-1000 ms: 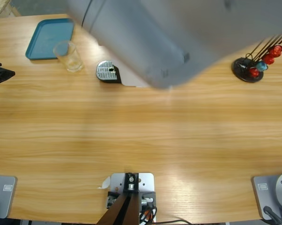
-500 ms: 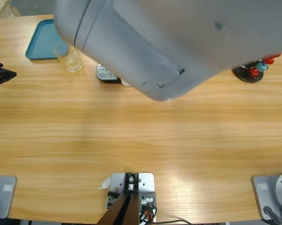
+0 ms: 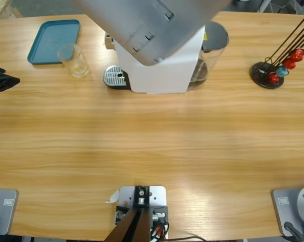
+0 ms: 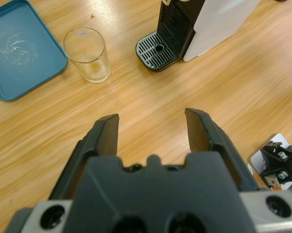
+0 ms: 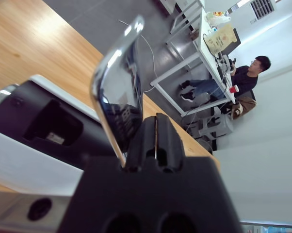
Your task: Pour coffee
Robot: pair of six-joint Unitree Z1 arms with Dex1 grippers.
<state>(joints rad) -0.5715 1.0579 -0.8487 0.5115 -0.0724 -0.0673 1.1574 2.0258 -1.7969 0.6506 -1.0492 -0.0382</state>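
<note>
Your wooden surface (image 3: 152,141) carries a coffee machine (image 3: 162,70) at 12 o'clock, an empty glass (image 3: 73,59) at 10. No coffee shows yet. Your left pincer (image 4: 153,127) hovers released; your right pincer (image 5: 155,141) is clenched beside the machine's chrome lever (image 5: 118,92). Slip there, and the lever could snap back.

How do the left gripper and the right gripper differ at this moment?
The left gripper has its jaws spread wide with nothing between them; the right gripper has its jaws pressed together. The left one looks down at the wooden table, toward the glass and the coffee machine; the right one sits by the machine's raised chrome lever and tilts up toward the room. Both have black jaws.
</note>
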